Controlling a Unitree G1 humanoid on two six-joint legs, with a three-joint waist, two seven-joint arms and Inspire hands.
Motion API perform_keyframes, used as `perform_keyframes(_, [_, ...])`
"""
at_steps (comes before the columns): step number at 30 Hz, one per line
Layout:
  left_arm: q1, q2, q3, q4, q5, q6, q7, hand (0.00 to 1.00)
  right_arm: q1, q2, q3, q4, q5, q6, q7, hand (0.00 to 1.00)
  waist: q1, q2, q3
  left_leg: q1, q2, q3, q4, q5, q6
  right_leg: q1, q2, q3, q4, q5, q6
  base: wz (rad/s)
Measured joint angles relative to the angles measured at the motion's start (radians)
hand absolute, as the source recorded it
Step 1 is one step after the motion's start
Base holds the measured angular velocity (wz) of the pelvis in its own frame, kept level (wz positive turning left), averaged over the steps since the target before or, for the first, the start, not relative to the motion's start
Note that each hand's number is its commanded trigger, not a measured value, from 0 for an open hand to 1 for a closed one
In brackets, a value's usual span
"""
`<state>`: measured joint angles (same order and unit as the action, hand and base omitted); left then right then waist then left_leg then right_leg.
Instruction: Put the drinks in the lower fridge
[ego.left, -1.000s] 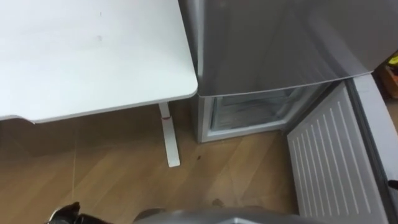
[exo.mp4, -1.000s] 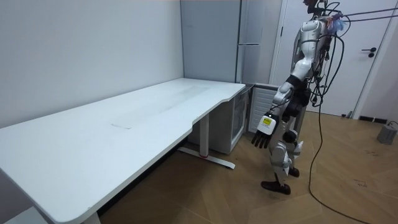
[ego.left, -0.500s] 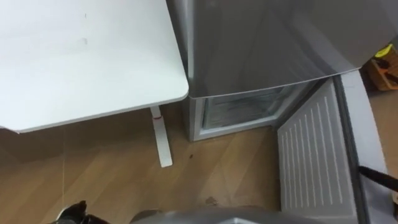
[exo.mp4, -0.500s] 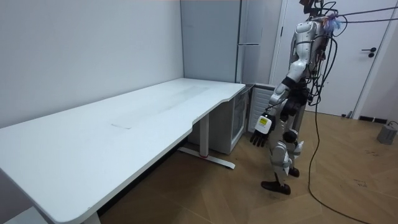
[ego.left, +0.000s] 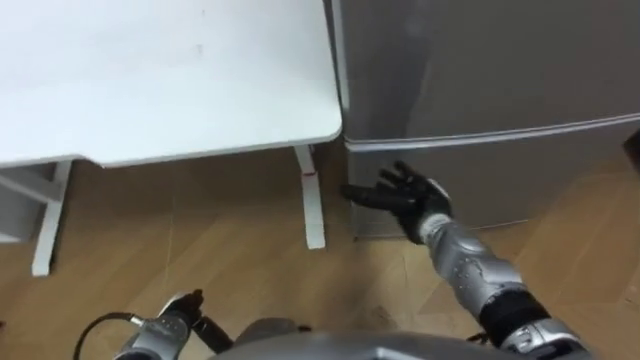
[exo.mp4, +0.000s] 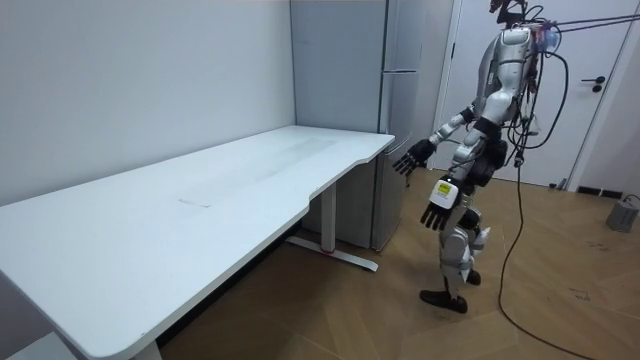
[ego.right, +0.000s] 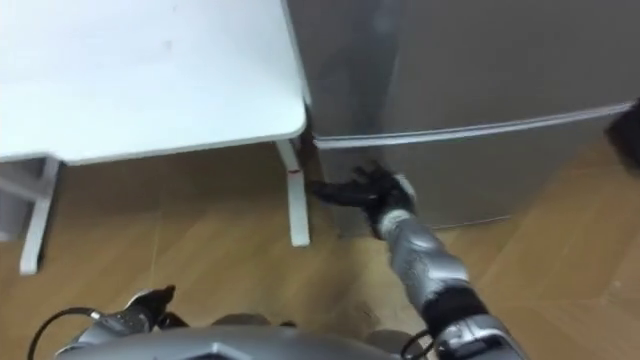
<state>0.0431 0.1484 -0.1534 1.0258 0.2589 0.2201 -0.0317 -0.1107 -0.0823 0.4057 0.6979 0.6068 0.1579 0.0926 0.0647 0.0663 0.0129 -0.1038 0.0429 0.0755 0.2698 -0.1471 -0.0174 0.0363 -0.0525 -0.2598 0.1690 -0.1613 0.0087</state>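
Observation:
The grey fridge (ego.left: 480, 70) stands right of the desk, and its lower door (ego.left: 530, 180) is shut under the seam of the upper door. No drinks are in sight. My right hand (ego.left: 410, 195) is held out in front of the lower door near its left edge, open with fingers spread; whether it touches the door I cannot tell. In the room view this right hand (exo.mp4: 410, 158) is raised towards the fridge (exo.mp4: 400, 100). My left hand (ego.left: 180, 312) hangs low at my side, open and holding nothing, with relaxed fingers in the room view (exo.mp4: 437, 213).
A white desk (ego.left: 150, 80) fills the left, its corner close to the fridge, with a white leg (ego.left: 312, 200) on the wooden floor. I stand on the wood floor facing the fridge. A white room door (exo.mp4: 585, 90) is behind me.
The lower fridge door was open and is now shut. My right arm has come up in front of it. The eye view has shifted to the left.

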Motion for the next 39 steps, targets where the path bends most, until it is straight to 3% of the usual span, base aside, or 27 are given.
perform_keyframes(2, [0.000, -0.004, 0.025, -0.002, -0.019, 0.000, 0.010, 0.00, -0.017, 0.002, 0.010, 0.000, 0.000, 0.020, 0.029, 0.00, 0.018, -0.016, 0.0048, 0.000, -0.009, -0.010, -0.005, 0.002, 0.003, 0.008, -0.007, -0.018, -0.002, -0.004, 0.006, 0.36])
perform_keyframes(4, [0.011, 0.000, 0.040, -0.001, -0.052, 0.000, 0.028, 0.00, -0.022, 0.002, 0.010, 0.000, 0.000, 0.030, 0.056, 0.00, 0.025, -0.038, -0.0014, 0.003, -0.026, -0.031, -0.005, -0.001, 0.008, 0.032, -0.017, -0.040, -0.018, -0.009, 0.014, 0.36])
perform_keyframes(7, [0.030, 0.005, 0.056, 0.005, -0.074, -0.003, 0.046, 0.00, -0.032, -0.002, 0.006, 0.000, -0.003, 0.043, 0.084, 0.00, 0.033, -0.051, -0.0040, 0.012, -0.041, -0.039, -0.013, -0.007, 0.017, 0.044, -0.028, -0.044, -0.018, -0.016, 0.025, 0.16])
perform_keyframes(18, [0.055, 0.002, 0.081, 0.007, -0.149, -0.001, 0.050, 0.00, -0.030, -0.017, 0.003, 0.001, -0.014, 0.076, 0.128, 0.00, 0.049, -0.058, -0.0018, 0.031, -0.050, -0.048, -0.019, -0.018, 0.022, 0.064, -0.034, -0.047, -0.017, -0.018, 0.031, 0.03])
perform_keyframes(23, [0.077, 0.002, 0.081, -0.009, -0.187, -0.004, 0.073, 0.00, -0.016, -0.027, 0.003, 0.084, -0.043, 0.073, 0.123, 0.00, 0.047, -0.064, -0.0016, 0.048, -0.050, -0.047, -0.028, -0.019, 0.022, 0.083, -0.034, -0.047, -0.018, -0.019, 0.033, -0.01])
perform_keyframes(27, [0.090, 0.002, 0.081, -0.025, -0.190, -0.005, 0.091, 0.00, -0.003, -0.049, -0.009, 0.202, -0.131, 0.062, 0.124, 0.00, 0.019, -0.068, -0.0034, 0.038, -0.049, -0.048, -0.012, -0.020, 0.023, 0.082, -0.034, -0.042, -0.017, -0.020, 0.034, 0.00])
perform_keyframes(31, [0.093, 0.009, 0.084, -0.019, -0.193, -0.017, 0.099, 0.00, 0.056, -0.077, -0.068, 0.299, -0.151, 0.036, 0.111, 0.00, 0.014, -0.082, -0.0106, 0.050, -0.051, -0.046, -0.013, -0.021, 0.024, 0.091, -0.035, -0.034, -0.020, -0.021, 0.036, -0.01])
perform_keyframes(37, [0.128, 0.014, 0.115, -0.010, -0.226, -0.058, 0.107, 0.00, 0.115, -0.082, -0.167, 0.430, -0.158, -0.009, 0.095, 0.00, -0.015, -0.101, -0.0067, 0.064, -0.053, -0.045, -0.018, -0.021, 0.024, 0.100, -0.033, -0.019, -0.034, -0.024, 0.039, 0.00])
perform_keyframes(39, [0.140, 0.013, 0.136, -0.010, -0.220, -0.059, 0.106, 0.00, 0.132, -0.082, -0.199, 0.460, -0.163, -0.015, 0.096, 0.00, -0.018, -0.099, -0.0133, 0.069, -0.054, -0.045, -0.019, -0.021, 0.024, 0.101, -0.033, -0.019, -0.035, -0.025, 0.039, 0.00])
